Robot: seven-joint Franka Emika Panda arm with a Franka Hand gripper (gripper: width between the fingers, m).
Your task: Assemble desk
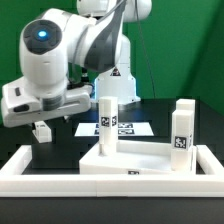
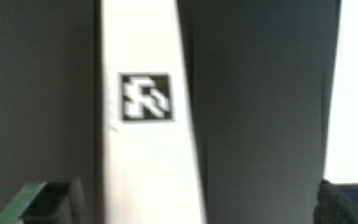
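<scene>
The white desk tabletop lies flat inside the low wall. Three white legs stand upright on it, one at its far left corner and two at its right, each with a square marker. My gripper hangs low over the black table, to the exterior view's left of the tabletop and apart from it. In the wrist view a long white square-section leg with a marker runs between my dark fingertips. My gripper is open, and neither finger touches the leg.
The long low white wall with turned-up ends runs along the front and both sides. The marker board lies flat behind the tabletop. The robot's base stands at the back.
</scene>
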